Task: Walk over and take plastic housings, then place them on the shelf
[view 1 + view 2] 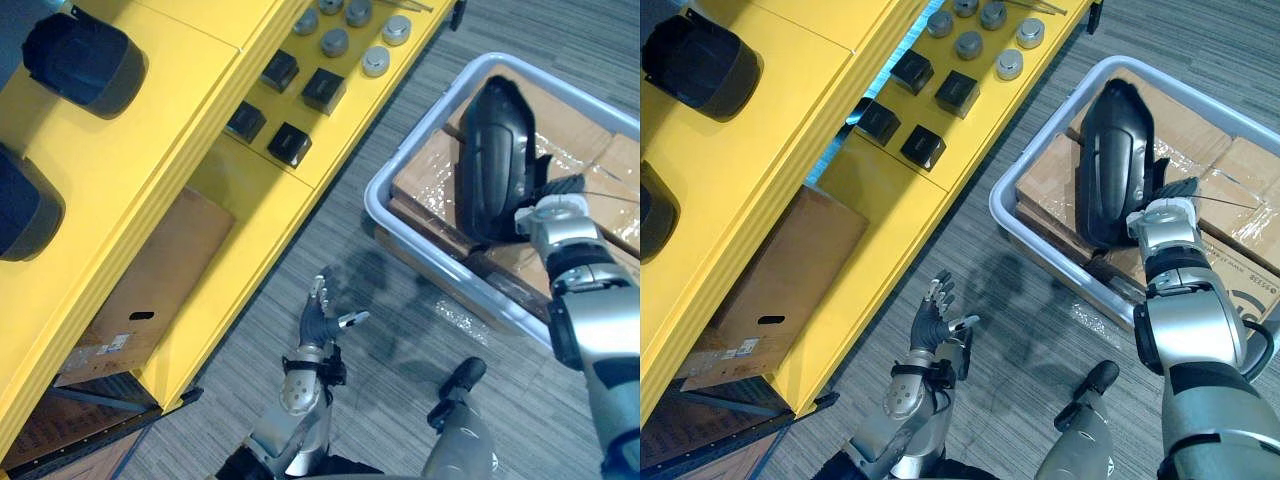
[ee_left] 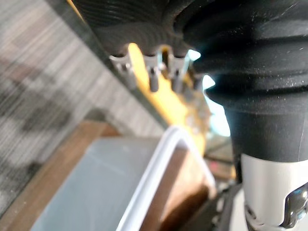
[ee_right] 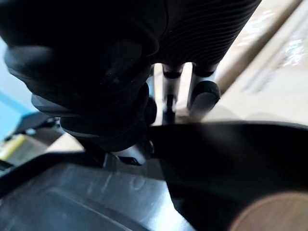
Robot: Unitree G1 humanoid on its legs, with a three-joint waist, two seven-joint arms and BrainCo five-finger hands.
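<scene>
A black plastic housing [image 1: 495, 160] lies with its broad face up over the cardboard boxes in a grey bin [image 1: 385, 215] at the right. My right hand [image 1: 553, 210] grips its lower right edge; in the right wrist view its fingers [image 3: 204, 94] curl over the housing's dark rim [image 3: 231, 163]. Two more black housings [image 1: 85, 62] [image 1: 20, 205] lie on the top of the yellow shelf [image 1: 130, 190] at the left. My left hand [image 1: 320, 320] hovers open over the carpet, between shelf and bin, holding nothing.
Small black blocks [image 1: 290, 143] and silver round parts [image 1: 335, 42] sit on the shelf's lower level. A flat cardboard box [image 1: 150, 285] lies under the shelf. Grey carpet runs between the shelf and the bin.
</scene>
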